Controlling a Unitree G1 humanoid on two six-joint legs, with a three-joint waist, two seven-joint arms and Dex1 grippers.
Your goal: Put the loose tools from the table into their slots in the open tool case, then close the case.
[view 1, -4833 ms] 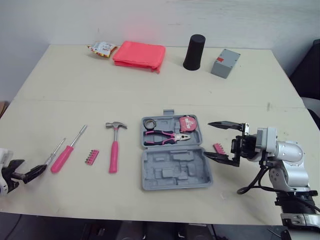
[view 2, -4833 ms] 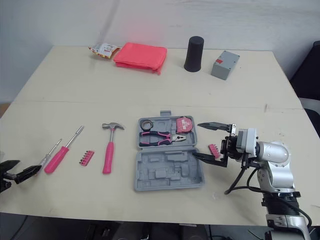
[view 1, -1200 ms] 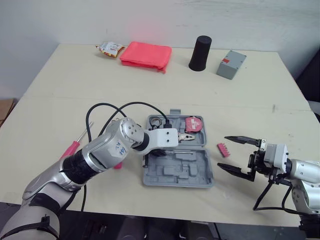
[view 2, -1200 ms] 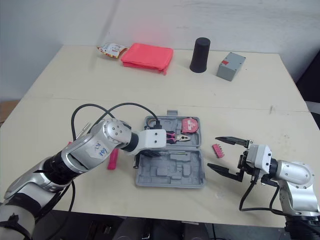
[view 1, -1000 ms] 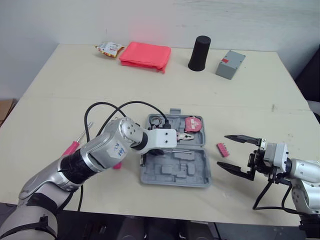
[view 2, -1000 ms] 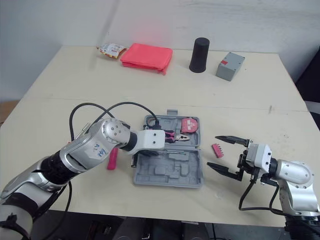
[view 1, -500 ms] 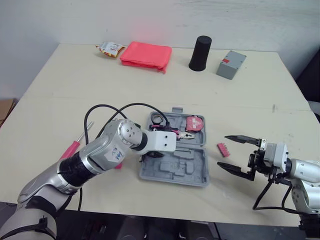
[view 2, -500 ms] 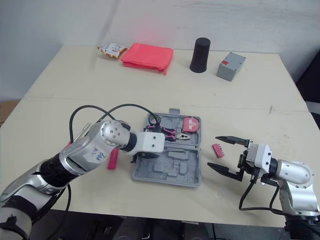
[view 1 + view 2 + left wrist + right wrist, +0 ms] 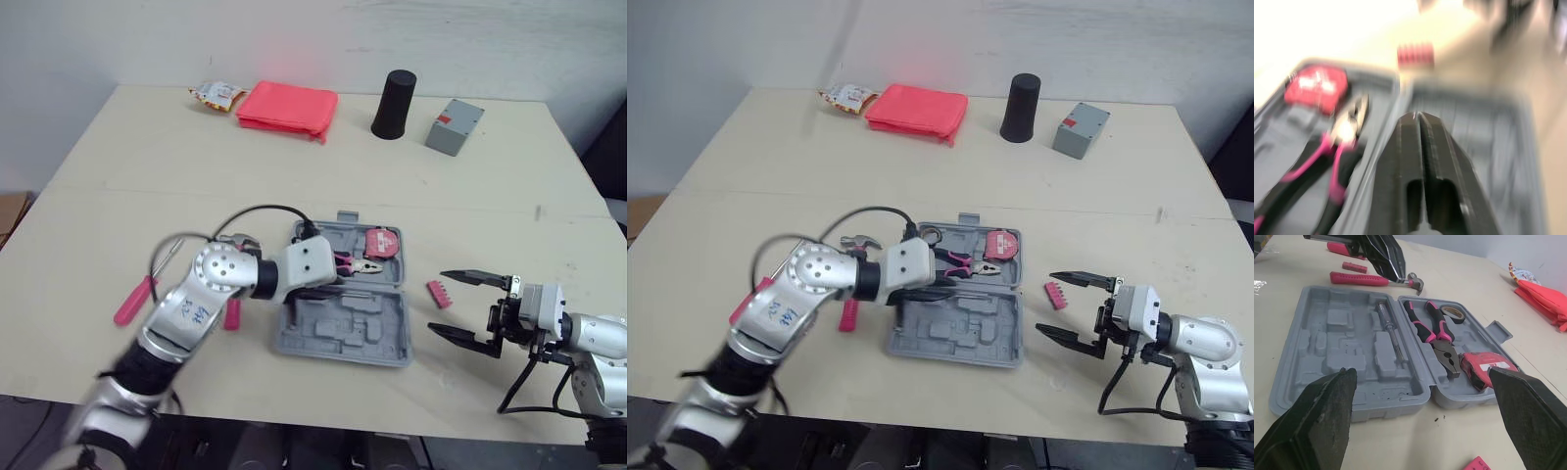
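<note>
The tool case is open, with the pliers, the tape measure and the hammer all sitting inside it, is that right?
Not quite. The hammer is not inside the tool case; it lies on the table beside it, as the right wrist view shows. The case is open, and the pliers and the tape measure do sit inside it.

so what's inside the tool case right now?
Pliers, a tape roll and a pink tape measure sit in one half; a small screwdriver lies in the other, its remaining visible slots empty. The right gripper's fingers cover its near corners.
</note>
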